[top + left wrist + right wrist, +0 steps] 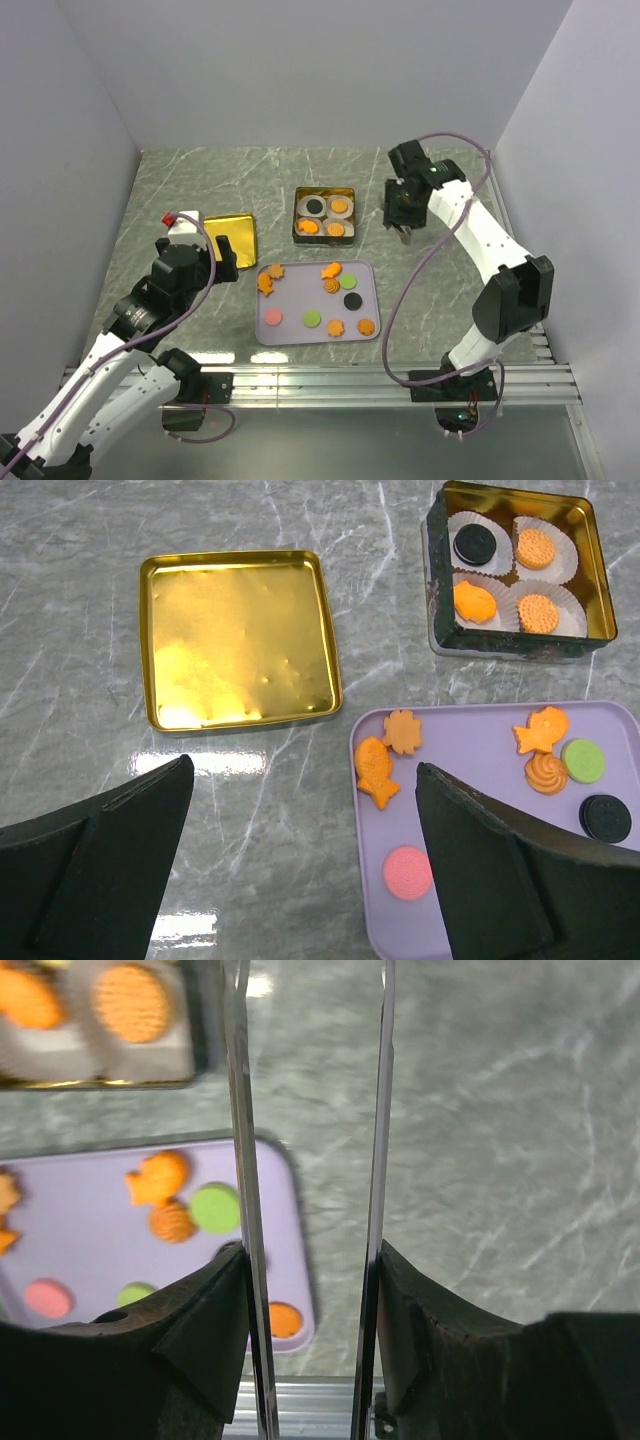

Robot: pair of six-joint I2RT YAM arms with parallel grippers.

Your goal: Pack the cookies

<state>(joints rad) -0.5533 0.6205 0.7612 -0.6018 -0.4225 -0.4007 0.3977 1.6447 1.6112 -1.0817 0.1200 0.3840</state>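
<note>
Grey-green marbled tabletop [250, 180] is closed in by pale walls on three sides. At its near left the left gripper [305, 770] is held wide open and high over the stone, with nothing grasped. An orange fish-shaped cookie [376, 772] is seen within the gap, close to the right-hand finger, at the far-left corner of the lilac tray [470, 780]. Its long axis runs near-to-far with a slight tilt, crosswise to the line on which the fingers close, so a grip across its narrow width is judged possible after a short shift to the right. About ten loose cookies [330, 287] are spread over the tray. Beyond it, further from the arms, stands the tin [434, 580], whose four paper cups [563, 555] each hold one piece already. The gold lid [240, 640] lies upturned to the left. The right gripper [405, 235] is kept with its long thin blades parted by a narrow gap and nothing between them. It hangs over bare table just right of the tin, so the tray pieces lie to its left and nearer. The left arm is therefore judged closer to the left-hand pieces.
</note>
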